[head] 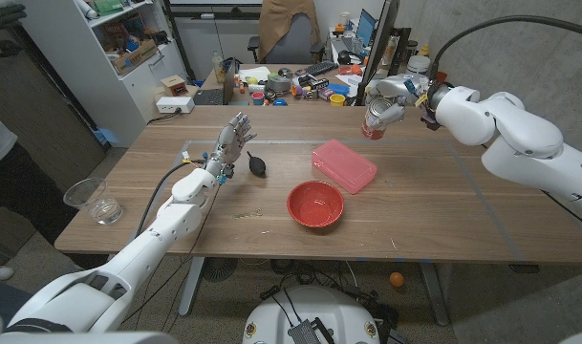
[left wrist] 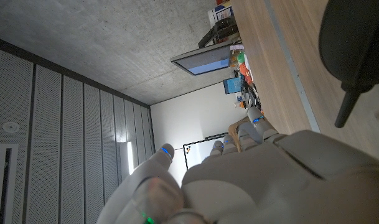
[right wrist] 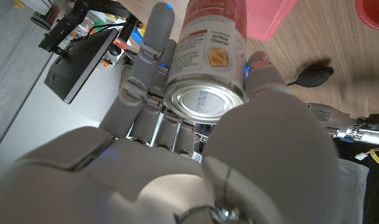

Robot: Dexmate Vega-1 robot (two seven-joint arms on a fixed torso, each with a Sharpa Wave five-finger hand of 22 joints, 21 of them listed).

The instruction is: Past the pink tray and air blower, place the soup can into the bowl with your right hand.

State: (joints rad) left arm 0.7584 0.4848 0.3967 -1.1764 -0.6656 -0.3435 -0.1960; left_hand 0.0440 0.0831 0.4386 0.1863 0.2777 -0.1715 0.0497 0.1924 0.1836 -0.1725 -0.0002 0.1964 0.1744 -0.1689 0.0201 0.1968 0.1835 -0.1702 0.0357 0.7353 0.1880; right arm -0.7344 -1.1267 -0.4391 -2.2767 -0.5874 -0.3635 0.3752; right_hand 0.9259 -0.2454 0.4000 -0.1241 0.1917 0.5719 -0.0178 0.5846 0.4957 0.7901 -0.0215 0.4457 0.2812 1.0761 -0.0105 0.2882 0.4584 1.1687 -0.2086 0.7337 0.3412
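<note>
Gripping the red-and-white labelled metal soup can [head: 375, 122] aloft at the head view's upper right, the right hand [head: 398, 96] has it lifted; carrying past the pink rectangular plastic tray [head: 344, 165] to the red round bowl [head: 315, 204] remains; the left hand [head: 229, 143] stands spread.

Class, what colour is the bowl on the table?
Red; the bowl shows best in the head view, beside the pink tray.

1 soup can [head: 375, 122], 1 bowl [head: 315, 204], 1 tray [head: 344, 165]
</note>
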